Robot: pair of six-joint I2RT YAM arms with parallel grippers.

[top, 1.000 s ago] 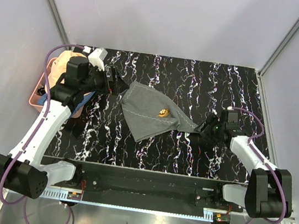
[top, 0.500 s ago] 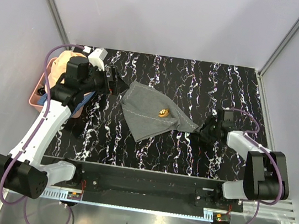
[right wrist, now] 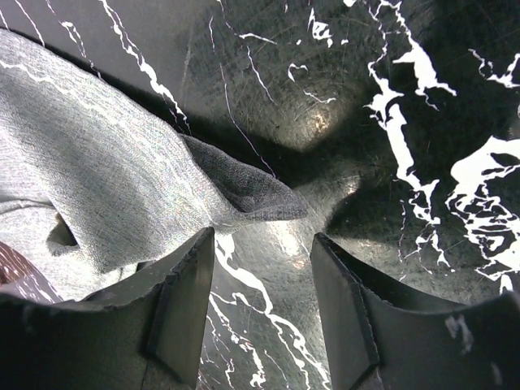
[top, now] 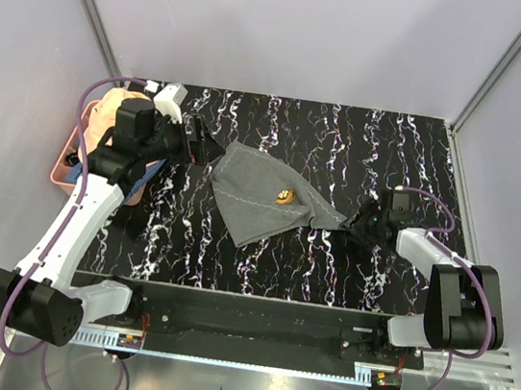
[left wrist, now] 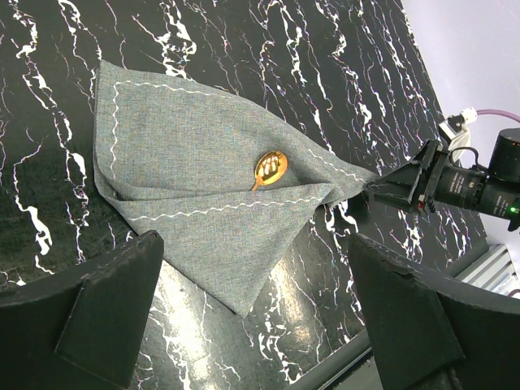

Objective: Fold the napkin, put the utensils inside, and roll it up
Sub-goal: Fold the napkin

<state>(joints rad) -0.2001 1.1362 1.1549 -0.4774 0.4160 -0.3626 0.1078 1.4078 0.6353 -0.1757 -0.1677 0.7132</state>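
i am holding my right hand (right wrist: 262,244) low on the tabletop (top: 345,149), its fingers (right wrist: 183,301) standing partly apart, the pointed corner of the grey napkin (top: 264,200) lying just ahead of the gap, not pinched. the napkin is lying folded mid-tabletop, the gold spoon (left wrist: 270,166) peeking its bowl out from a fold. my left hand (top: 202,140) is hovering wide open beside the napkin's far left edge.

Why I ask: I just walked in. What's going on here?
The grey napkin lies folded on the table with a gold spoon tucked in its fold. The right pincer sits low at the napkin's right corner, jaws open by the tip, not gripping it. The left pincer hovers wide open at the napkin's far-left side, empty.
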